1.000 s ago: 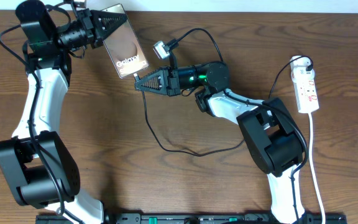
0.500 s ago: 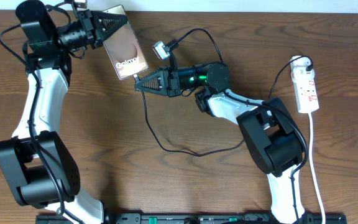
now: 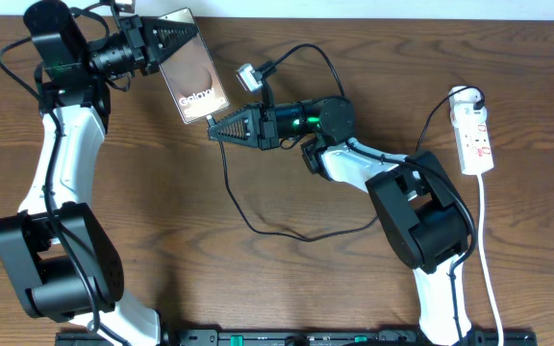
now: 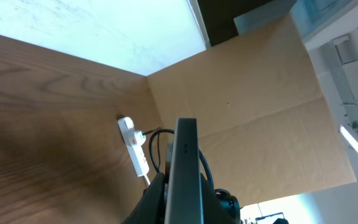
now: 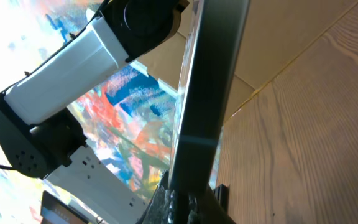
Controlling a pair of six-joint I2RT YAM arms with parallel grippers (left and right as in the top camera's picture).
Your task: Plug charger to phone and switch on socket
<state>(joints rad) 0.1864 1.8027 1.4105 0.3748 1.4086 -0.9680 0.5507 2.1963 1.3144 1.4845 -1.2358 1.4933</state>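
The main risk here is at the bottom edge of the phone (image 3: 198, 79): if the connector meets the port a little off line or tilted, pushing would bend the tip or slide the phone in its grip, because the phone is held in the air, tilted, and not lying on the surface (image 3: 162, 250). The left pincer (image 3: 186, 37) is pressed together on the upper part of the phone, near the far-left side of the surface, and the left wrist view shows the phone edge-on (image 4: 186, 168) between its fingers. The right pincer (image 3: 214, 129) is also pressed together and, as far as I can judge, pinches the tip end of the charger (image 3: 231, 197), whose thin black cable hangs down from it and loops over the wood. Its fingertips touch, or almost touch, the lower corner of the phone; whether the tip is seated in the port is too small to tell. A second risk is the slack cable catching on the right arm. The socket (image 3: 476, 142) lies at the far right, well apart from both pincers, and I judge its switch is not yet pressed.
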